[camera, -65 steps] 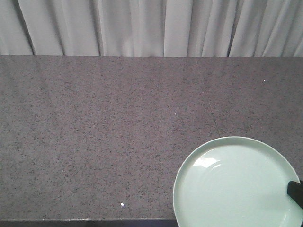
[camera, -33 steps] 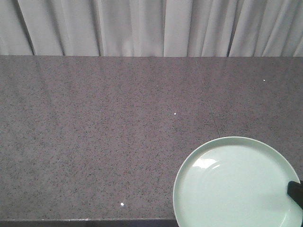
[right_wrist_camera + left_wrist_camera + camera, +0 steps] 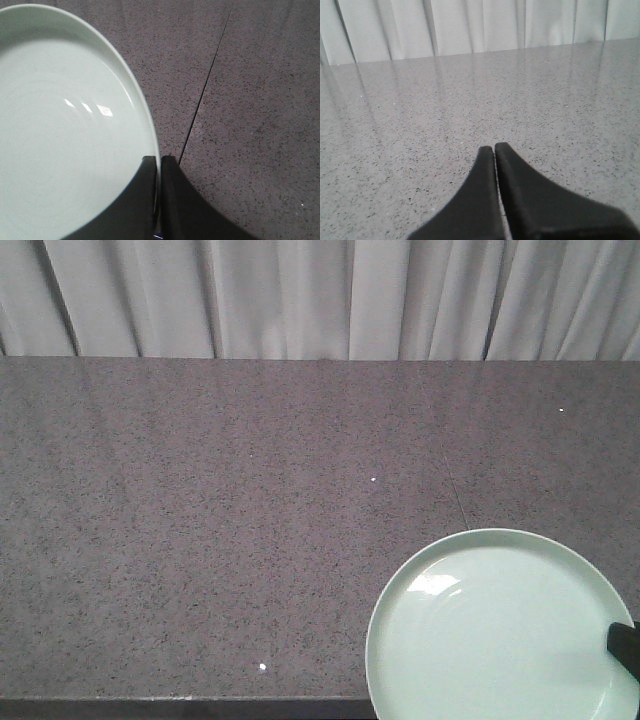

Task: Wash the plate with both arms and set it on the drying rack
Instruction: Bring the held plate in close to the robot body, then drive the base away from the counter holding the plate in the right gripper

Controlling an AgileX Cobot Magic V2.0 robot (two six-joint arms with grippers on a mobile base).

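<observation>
The round pale mint-green plate (image 3: 490,630) is at the near right of the speckled grey stone countertop (image 3: 200,520), and its nearest part reaches over the front edge. Its smooth inside shows only light reflections. The black right gripper (image 3: 158,167) is clamped on the plate's rim, one finger inside and one outside. The black left gripper (image 3: 494,148) has its fingers pressed together, holding nothing, above the countertop. Farthest back hangs a pale pleated curtain (image 3: 300,295).
</observation>
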